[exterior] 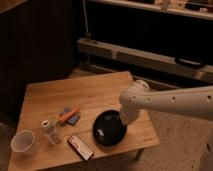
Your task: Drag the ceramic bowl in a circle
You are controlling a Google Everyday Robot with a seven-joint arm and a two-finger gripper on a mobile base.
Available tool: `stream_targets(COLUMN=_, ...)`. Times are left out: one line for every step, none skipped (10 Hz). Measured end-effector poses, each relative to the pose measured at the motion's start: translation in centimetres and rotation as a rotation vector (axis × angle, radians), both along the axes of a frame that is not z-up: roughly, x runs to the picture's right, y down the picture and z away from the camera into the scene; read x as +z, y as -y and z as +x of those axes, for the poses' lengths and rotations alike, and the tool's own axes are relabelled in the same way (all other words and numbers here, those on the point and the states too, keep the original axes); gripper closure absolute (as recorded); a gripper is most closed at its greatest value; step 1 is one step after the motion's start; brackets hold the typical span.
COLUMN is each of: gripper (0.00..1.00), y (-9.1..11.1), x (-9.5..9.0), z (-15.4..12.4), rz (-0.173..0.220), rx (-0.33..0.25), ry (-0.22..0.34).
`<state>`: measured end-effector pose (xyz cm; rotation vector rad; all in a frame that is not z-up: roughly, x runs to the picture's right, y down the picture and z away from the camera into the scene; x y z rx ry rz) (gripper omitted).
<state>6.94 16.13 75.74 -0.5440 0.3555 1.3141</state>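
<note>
Ceramic bowl (pixel 110 129), glossy black and shallow, is shown on the wooden table (pixel 90 90) near its front right corner. The gripper (pixel 123 123) is lowered at the bowl's right rim; its fingers are taken to be pinched together, probably on that rim, though the contact itself is hidden. The bowl is judged rigid, fairly heavy, slick and breakable. The rim nearest the fingers is the suitable hold, the table edge lying just beyond.

Dim warm-lit room, low wooden worktop (pixel 85 92) with plank top, speckled pale floor (pixel 175 142) to its right, dark panelled wall (pixel 40 45) behind, long metal shelving unit (pixel 150 55) along the back, shadowed shelves above.
</note>
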Motion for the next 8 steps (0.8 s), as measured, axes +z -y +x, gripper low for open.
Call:
stream_targets(gripper=1.00, y=0.2, x=-0.4, z=-2.1, rz=0.007, rx=-0.024, ry=0.043)
stream_targets(gripper=1.00, y=0.4, x=-0.8, z=-5.0, rz=0.015, rx=-0.060, ry=0.105)
stream_targets(gripper=1.00, y=0.4, x=-0.9, z=-6.8, rz=0.022, rx=-0.080, ry=0.149)
stream_targets(gripper=1.00, y=0.5, x=-0.8, z=-8.1, rz=0.031, rx=-0.091, ry=0.176)
stream_targets(gripper=1.00, y=0.7, x=-0.5, z=-8.9, rz=0.038, rx=-0.101, ry=0.188)
stream_targets(gripper=1.00, y=1.2, x=0.0, z=-9.3, rz=0.042, rx=-0.097, ry=0.191)
stream_targets(gripper=1.00, y=1.9, x=0.9, z=-9.1, rz=0.049, rx=-0.093, ry=0.184)
stream_targets(gripper=1.00, y=3.3, x=2.3, z=-8.7, rz=0.058, rx=-0.088, ry=0.175)
